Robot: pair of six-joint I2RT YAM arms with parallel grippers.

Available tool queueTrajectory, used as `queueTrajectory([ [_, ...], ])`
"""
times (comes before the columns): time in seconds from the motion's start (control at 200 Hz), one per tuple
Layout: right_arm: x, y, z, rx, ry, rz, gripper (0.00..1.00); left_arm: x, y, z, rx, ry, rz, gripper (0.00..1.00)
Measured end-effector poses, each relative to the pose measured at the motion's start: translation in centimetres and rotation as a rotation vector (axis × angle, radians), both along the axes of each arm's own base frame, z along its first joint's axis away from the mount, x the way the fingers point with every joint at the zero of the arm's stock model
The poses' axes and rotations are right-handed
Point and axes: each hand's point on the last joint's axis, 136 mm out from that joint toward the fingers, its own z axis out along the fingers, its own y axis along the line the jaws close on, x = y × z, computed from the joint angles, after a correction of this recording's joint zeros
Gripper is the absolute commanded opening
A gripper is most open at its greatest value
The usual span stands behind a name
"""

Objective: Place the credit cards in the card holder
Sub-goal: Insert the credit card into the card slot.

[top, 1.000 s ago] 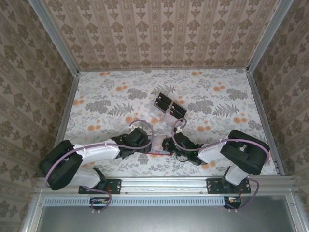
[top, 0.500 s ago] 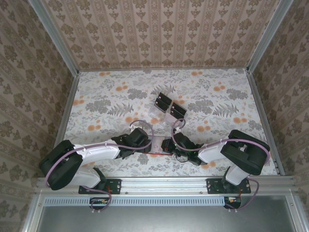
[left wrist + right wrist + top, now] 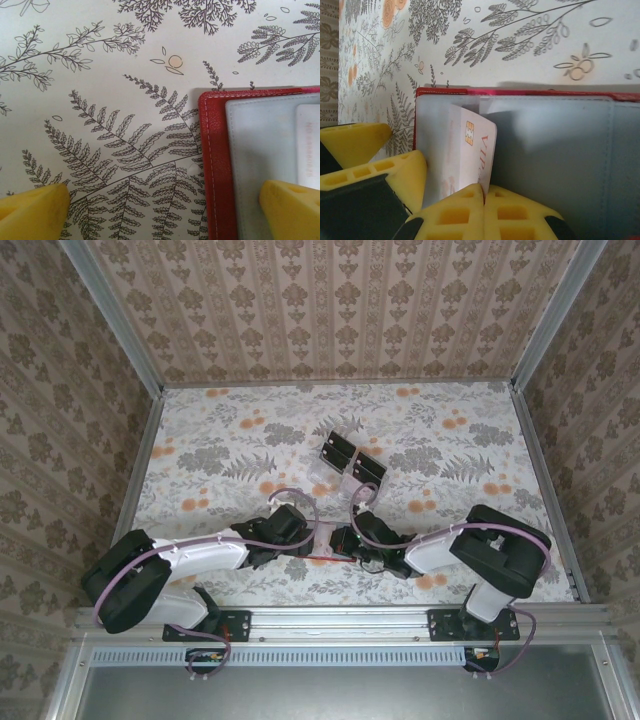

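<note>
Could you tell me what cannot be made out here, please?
Top external: card holder mostly hidden beneath both arms; loose credit cards too small to count.
Right wrist: lower end of the inserted card hidden behind shut right claw.
Left wrist: card holder's right part cut off by the frame edge; open left claw clipped below.

Left wrist view: wallet (image 3: 215, 165) cut off by right and bottom edges; card (image 3: 307, 145) clipped at right edge. Right wrist view: card's lower end hidden between closed right pincer (image 3: 484, 189) tips. Top view: wallet mostly under wrists.
</note>
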Motion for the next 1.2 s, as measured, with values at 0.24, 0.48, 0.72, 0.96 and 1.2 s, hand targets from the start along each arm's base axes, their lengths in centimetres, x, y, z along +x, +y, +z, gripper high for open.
queueTrajectory([
  [0.24, 0.4, 1.2, 0.1, 0.012, 0.012, 0.022, 0.00, 0.0, 0.1, 0.0, 0.002, -0.002, 0.002, 1.00],
  [0.48, 0.6, 1.9, 0.1, 0.002, 0.025, 0.039, 0.02, 0.0, 0.2, 0.1, 0.003, -0.005, 0.012, 1.00],
  [0.72, 0.7, 2.2, 0.9, -0.044, 0.023, 0.088, 0.46, -0.6, 2.1, 0.5, 0.027, 0.035, 0.040, 1.00],
  [0.96, 1.1, 0.5, 1.6, -0.138, 0.041, 0.111, 0.53, 0.3, 4.2, 2.3, 0.012, 0.037, 0.098, 1.00],
  [1.2, 0.9, -0.4, 2.1, -0.246, 0.043, 0.154, 0.17, 0.1, 4.9, 2.1, 0.031, 0.061, 0.097, 1.00],
])
